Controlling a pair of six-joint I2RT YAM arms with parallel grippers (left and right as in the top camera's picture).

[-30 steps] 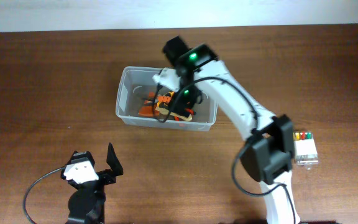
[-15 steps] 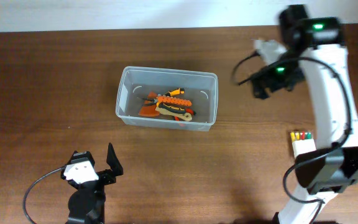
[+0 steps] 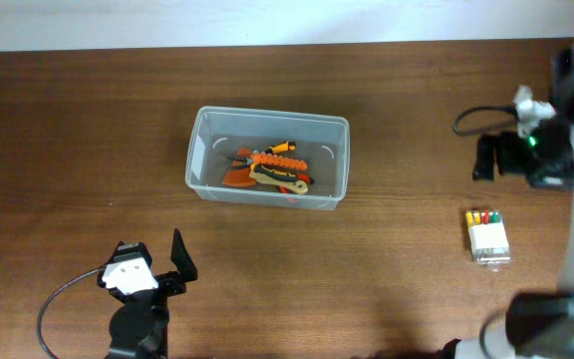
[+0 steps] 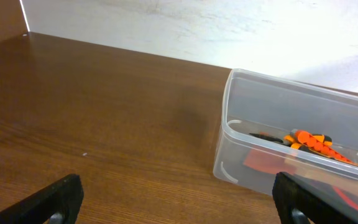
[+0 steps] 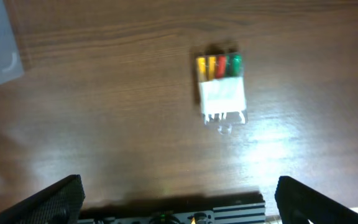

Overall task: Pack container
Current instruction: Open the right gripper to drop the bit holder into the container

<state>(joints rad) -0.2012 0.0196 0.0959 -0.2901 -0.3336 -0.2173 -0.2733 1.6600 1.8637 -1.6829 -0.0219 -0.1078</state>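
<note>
1. Nearest, at the lower left of the overhead frame, the left claw (image 3: 154,261) sat low over the bench (image 3: 68,150). Its fingers were spread wide and held nothing. Its own camera showed a fingertip in each bottom corner, with bare wood between them and the container behind the right one.
2. Further up, at the right of the frame, a small white box (image 3: 488,235) lay flat on the bench. It had yellow, red and green bits at one end and was well apart from the container.
3. The container (image 3: 267,114) stood upright and open-topped a little left of centre in the upper half of the overhead frame. Orange and black hand tools (image 3: 272,166) lay in a loose heap on its floor. How many there were could not be told.
4. Level with the container, at the right edge of the frame, the right claw (image 3: 490,158) hung well clear of it and just above the small box. Its wrist camera looked down on that box, with the fingers spread apart and nothing between them.
5. Packing looked well along, as the tools were already inside and neither claw carried anything. The white box was the only loose item on the bench and probably remained to go in. No lid was in view.
</note>
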